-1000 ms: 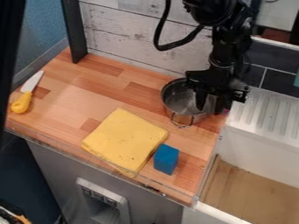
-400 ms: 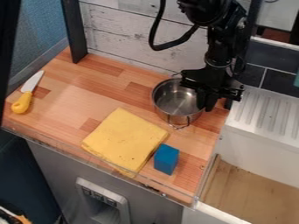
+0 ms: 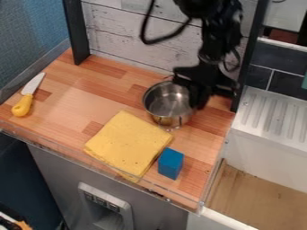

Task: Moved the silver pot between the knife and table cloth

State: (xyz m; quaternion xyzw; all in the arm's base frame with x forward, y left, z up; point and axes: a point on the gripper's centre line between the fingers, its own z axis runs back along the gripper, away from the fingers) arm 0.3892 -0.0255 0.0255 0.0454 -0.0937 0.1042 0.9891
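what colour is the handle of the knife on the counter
Yellow; the knife handle shows best in the camera view, at the counter's left side.

Knife (image 3: 25, 101) is lying at the left end of the counter (image 3: 72, 108), blade pointing back, handle toward the front. Cloth (image 3: 127, 143) is lying right of it, toward the front edge. Block (image 3: 171, 163) is standing just beside the cloth, on its right. Pot (image 3: 165, 101) is sitting behind both; I'm hanging my gripper (image 3: 201, 104) at its right side. Wall (image 3: 126, 36) is running behind, sink (image 3: 267, 143) is lying right.
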